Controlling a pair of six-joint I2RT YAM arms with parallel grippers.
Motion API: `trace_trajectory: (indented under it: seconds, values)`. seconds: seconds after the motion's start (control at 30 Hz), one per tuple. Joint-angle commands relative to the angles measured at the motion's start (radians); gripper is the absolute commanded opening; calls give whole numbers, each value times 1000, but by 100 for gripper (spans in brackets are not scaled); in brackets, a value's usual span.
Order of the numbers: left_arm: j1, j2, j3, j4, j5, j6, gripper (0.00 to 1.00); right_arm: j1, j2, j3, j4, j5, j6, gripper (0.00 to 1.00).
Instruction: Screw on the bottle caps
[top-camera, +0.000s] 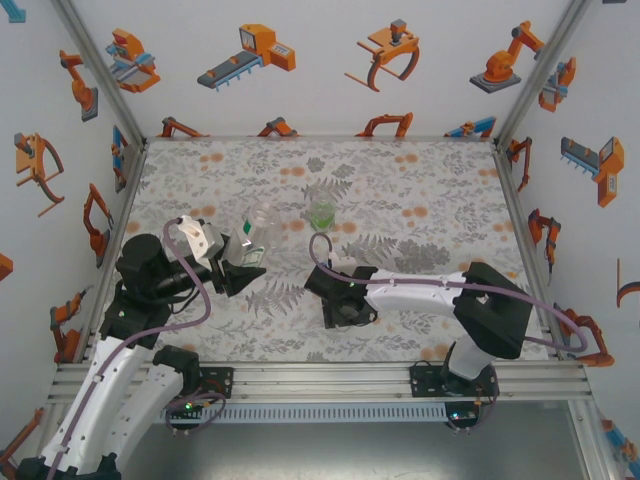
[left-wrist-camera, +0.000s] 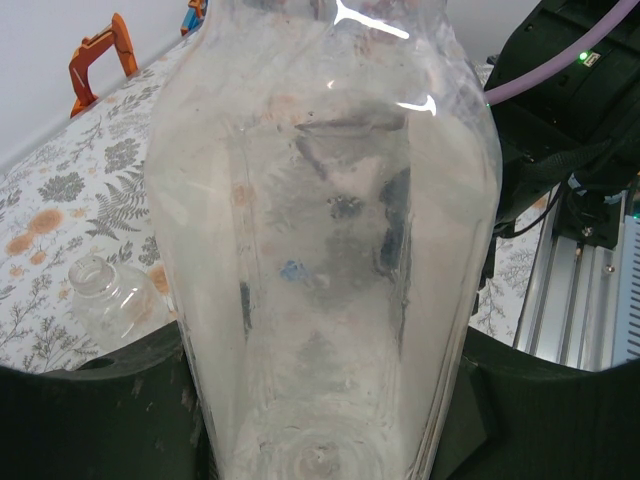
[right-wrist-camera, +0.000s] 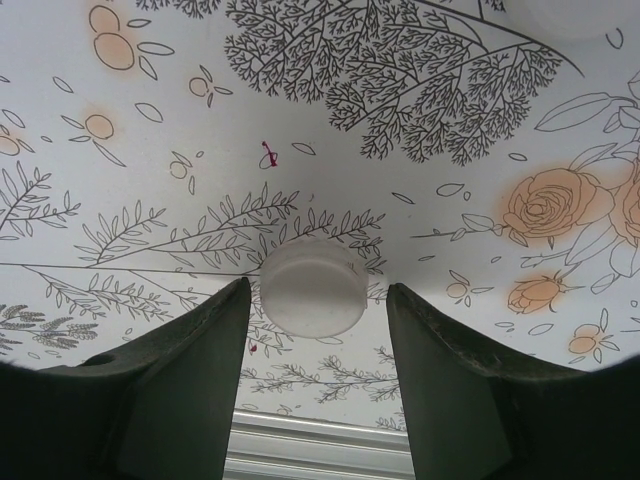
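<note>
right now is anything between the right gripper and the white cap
Nothing visible is. The white cap lies on the table directly between the parted fingers of the right gripper, with only bare patterned cloth around it.

Robot lab test cell; aluminium extrusion frame (top-camera: 95, 70) boxes in a floral-print counter (top-camera: 420, 190); white walls (top-camera: 300, 95) covered in orange robot-arm stickers (top-camera: 500, 62); left arm (top-camera: 110, 390) and right arm (top-camera: 420, 292) bolted to a slotted rail (top-camera: 330, 380).

Flat tabletop (top-camera: 400, 190) printed with leaves and flowers, bearing a green-tinted see-through plastic bottle (top-camera: 321, 215) at centre frame and a small round white plastic cap (right-wrist-camera: 314, 288) at lower centre of the right wrist view.
</note>
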Motion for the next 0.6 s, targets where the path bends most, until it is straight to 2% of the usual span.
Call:
trace_trajectory:
  seconds: [0.0, 0.57]
  values:
    - [-3, -7, 3, 11, 4, -10, 8, -3, -14, -8, 1, 1, 19, 54]
    - [-3, 0, 4, 9, 4, -14, 8, -3, 0, -20, 16, 17, -3, 51]
